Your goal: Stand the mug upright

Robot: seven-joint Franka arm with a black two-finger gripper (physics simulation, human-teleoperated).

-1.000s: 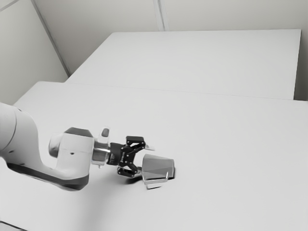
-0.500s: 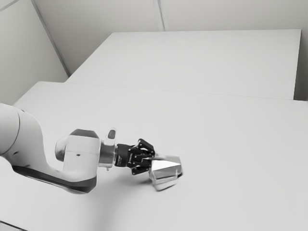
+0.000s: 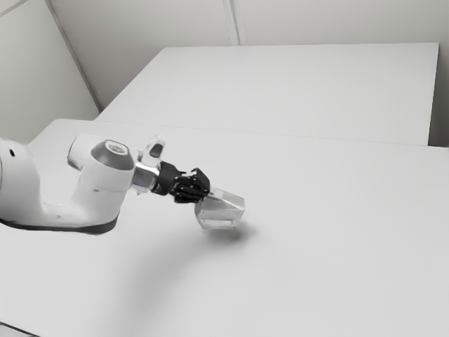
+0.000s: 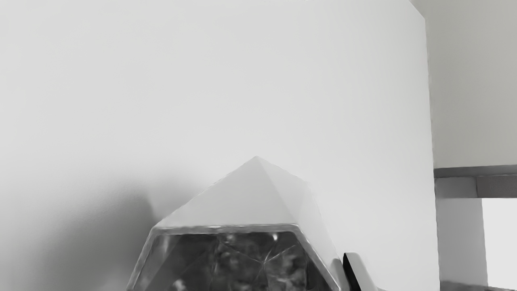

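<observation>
Gripping: the claw (image 3: 204, 195) is clenched on the mug (image 3: 223, 210), at its rim side.
Mug: lifted above the table (image 3: 337, 225), tipped on its side, mouth toward the claw, base toward the exterior view's right.
Shadow: on the table beneath the mug, soft and dark.
Finger: one tip (image 4: 358, 270) beside the mug's outer wall.

So yeah, a big white table (image 3: 344, 239) took up most of the exterior view, with a second pale tabletop (image 3: 295, 91) beyond it. Plain light walls (image 3: 344, 21) stood behind, and a narrow upright strip (image 3: 235, 22) ran down the back one.
</observation>
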